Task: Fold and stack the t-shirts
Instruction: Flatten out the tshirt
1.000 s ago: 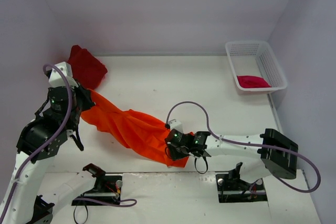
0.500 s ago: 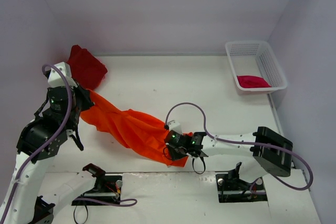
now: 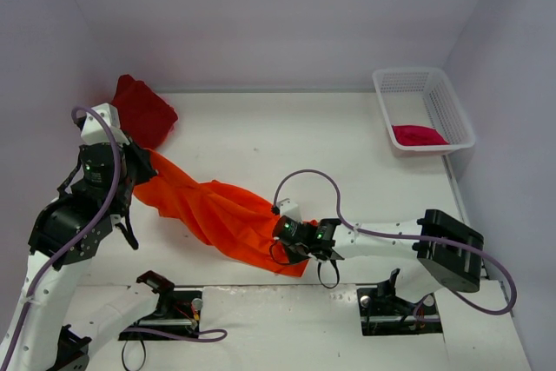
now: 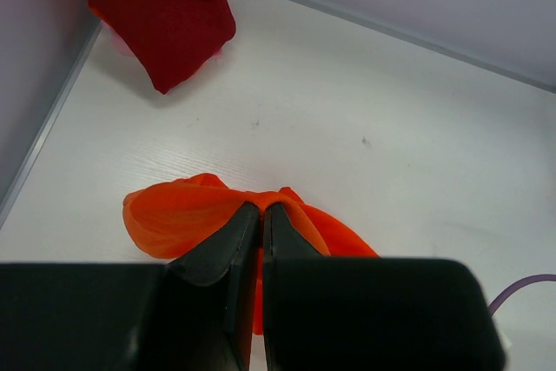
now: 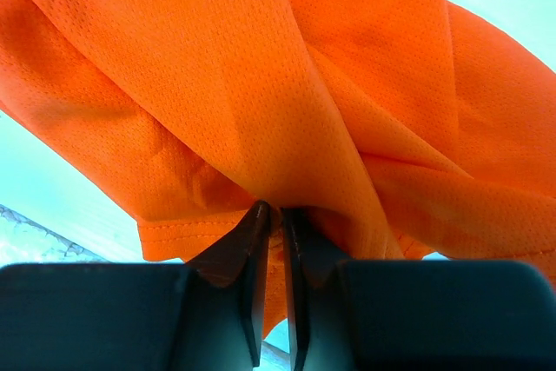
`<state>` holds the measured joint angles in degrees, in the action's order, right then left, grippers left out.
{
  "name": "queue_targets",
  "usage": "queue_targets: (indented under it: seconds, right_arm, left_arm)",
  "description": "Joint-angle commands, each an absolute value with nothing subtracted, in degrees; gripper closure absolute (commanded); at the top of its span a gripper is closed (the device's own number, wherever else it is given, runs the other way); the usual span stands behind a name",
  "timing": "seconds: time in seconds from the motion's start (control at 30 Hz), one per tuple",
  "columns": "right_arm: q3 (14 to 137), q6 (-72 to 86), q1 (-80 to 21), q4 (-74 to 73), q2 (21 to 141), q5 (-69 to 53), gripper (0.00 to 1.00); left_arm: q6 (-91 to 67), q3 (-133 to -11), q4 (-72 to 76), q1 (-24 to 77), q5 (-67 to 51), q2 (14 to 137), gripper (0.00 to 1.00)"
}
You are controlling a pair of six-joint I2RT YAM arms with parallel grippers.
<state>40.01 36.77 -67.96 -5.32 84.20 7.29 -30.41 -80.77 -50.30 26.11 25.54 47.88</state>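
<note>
The bright orange t-shirt [image 3: 217, 213] hangs stretched and twisted between both grippers, from upper left to lower middle. My left gripper [image 3: 139, 161] is shut on its upper end; in the left wrist view [image 4: 261, 208] the cloth [image 4: 174, 213] bunches at the fingertips. My right gripper [image 3: 282, 248] is shut on its lower hem; in the right wrist view [image 5: 276, 212] orange mesh cloth [image 5: 261, 84] fills the frame. The dark red t-shirt [image 3: 142, 110] lies folded at the back left, also in the left wrist view [image 4: 161, 10]. The crimson-pink t-shirt [image 3: 418, 135] lies in the basket.
The white mesh basket [image 3: 452, 110] stands at the back right against the wall. Walls close in the table on the left, back and right. Purple cables loop off both arms near the front edge.
My right gripper has closed on the orange hem. My left gripper and the other shirts have not moved.
</note>
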Motion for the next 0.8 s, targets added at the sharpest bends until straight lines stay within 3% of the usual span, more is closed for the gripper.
queue_targets:
  seconds: [0.0,0.3,0.77]
  right_arm:
    - [40.9,36.9,-68.3,-5.3,84.5,9.0,0.92]
    - [42.8,36.8,-68.4,-7.7,81.9,10.4,0.99]
    - [60.4,30.9,-68.0,-21.2,77.4,17.7,1.0]
  left_arm:
    - [-30.3,-80.9,-47.2,25.6,25.6,48.0,1.0]
    - [-30.4,-80.8,-47.3,25.5,25.2,47.7,1.0]
    - [-30.6,-80.9,-47.8,25.4,25.5,46.9,1.0]
